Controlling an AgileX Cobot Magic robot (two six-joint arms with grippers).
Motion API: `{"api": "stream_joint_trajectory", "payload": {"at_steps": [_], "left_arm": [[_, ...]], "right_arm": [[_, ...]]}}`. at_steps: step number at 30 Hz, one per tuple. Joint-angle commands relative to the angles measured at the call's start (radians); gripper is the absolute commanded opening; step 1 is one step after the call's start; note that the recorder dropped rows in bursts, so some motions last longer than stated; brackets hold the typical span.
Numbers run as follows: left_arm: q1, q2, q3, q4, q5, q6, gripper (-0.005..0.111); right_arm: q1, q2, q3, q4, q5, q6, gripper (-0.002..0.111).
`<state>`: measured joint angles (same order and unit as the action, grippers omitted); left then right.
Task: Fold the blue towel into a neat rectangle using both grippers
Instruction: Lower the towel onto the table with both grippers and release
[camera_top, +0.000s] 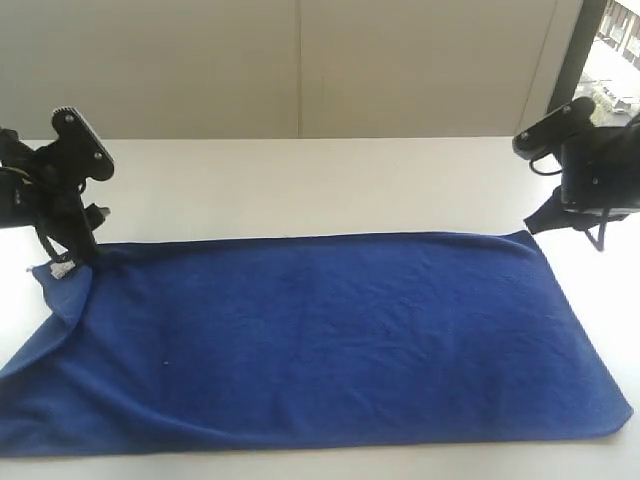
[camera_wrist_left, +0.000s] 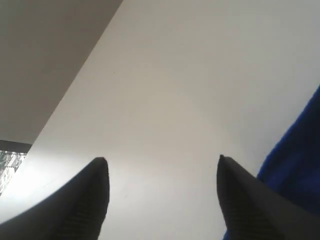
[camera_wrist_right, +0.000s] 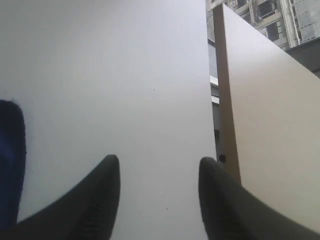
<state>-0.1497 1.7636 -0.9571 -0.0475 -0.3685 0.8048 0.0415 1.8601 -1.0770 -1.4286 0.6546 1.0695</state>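
Deep royal-blue microfibre towel (camera_top: 320, 340) lies spread flat on the plain white tabletop (camera_top: 330, 180), with the black jointed left gripper (camera_wrist_left: 162, 160) and right gripper (camera_wrist_right: 159, 160) at the towel's two far corners, jaws apart and empty, I'd guess lined up to work that edge together.

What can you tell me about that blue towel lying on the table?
The blue towel is a deep blue, soft, fuzzy-looking cloth, spread flat as a long rectangle across the white table. Its right end lies neat; its left end is creased and skewed, with a small white tag at the far left corner. The left pincer and right pincer stand open by its far corners, gripping nothing.
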Motion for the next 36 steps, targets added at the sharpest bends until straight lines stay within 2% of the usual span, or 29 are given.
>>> {"api": "stream_joint_trajectory", "payload": {"at_steps": [1, 3, 5, 6, 7, 9, 11, 12, 14, 18, 24, 28, 36], "left_arm": [[0.002, -0.129, -0.004, -0.242, 0.187, 0.13, 0.065], [-0.002, -0.186, -0.004, -0.313, 0.303, 0.125, 0.063], [-0.002, -0.24, -0.004, -0.355, 0.466, 0.101, 0.058], [-0.002, -0.257, -0.004, -0.364, 0.533, 0.087, 0.054], [-0.002, -0.279, -0.004, -0.371, 0.636, 0.073, 0.045], [-0.002, -0.302, -0.004, -0.373, 0.791, 0.06, 0.028], [-0.002, -0.322, -0.004, -0.375, 0.946, 0.059, 0.004], [-0.002, -0.332, -0.004, -0.375, 0.998, 0.058, 0.0], [-0.002, -0.351, -0.004, -0.399, 1.066, 0.016, 0.0], [-0.002, -0.429, 0.038, -0.424, 1.079, -0.03, 0.0], [-0.002, -0.615, 0.144, -0.417, 0.989, -0.076, 0.0], [-0.002, -0.691, 0.159, -0.417, 0.956, -0.076, 0.0], [-0.002, -0.703, 0.159, -0.417, 0.929, -0.076, 0.0]], "right_arm": [[-0.002, -0.113, -0.003, 0.224, 0.018, -0.153, 0.047], [-0.002, -0.163, -0.002, 0.389, 0.018, -0.304, 0.047], [-0.002, -0.213, -0.002, 0.63, 0.011, -0.508, 0.047], [-0.002, -0.228, -0.002, 0.734, 0.025, -0.597, 0.047], [-0.002, -0.242, 0.001, 0.86, 0.049, -0.708, 0.044], [-0.002, -0.252, 0.007, 1.068, 0.116, -0.913, 0.035], [-0.002, -0.252, 0.03, 1.193, 0.183, -1.046, 0.023], [-0.002, -0.252, 0.048, 1.23, 0.209, -1.097, 0.015], [-0.002, -0.252, 0.101, 1.248, 0.218, -1.131, 0.0], [-0.002, -0.252, 0.215, 1.254, 0.134, -1.129, 0.0], [-0.002, -0.25, 0.299, 1.277, -0.02, -1.127, 0.0], [-0.002, -0.212, 0.303, 1.277, -0.008, -1.115, 0.0], [-0.002, -0.137, 0.303, 1.257, 0.032, -1.115, 0.0]]}}
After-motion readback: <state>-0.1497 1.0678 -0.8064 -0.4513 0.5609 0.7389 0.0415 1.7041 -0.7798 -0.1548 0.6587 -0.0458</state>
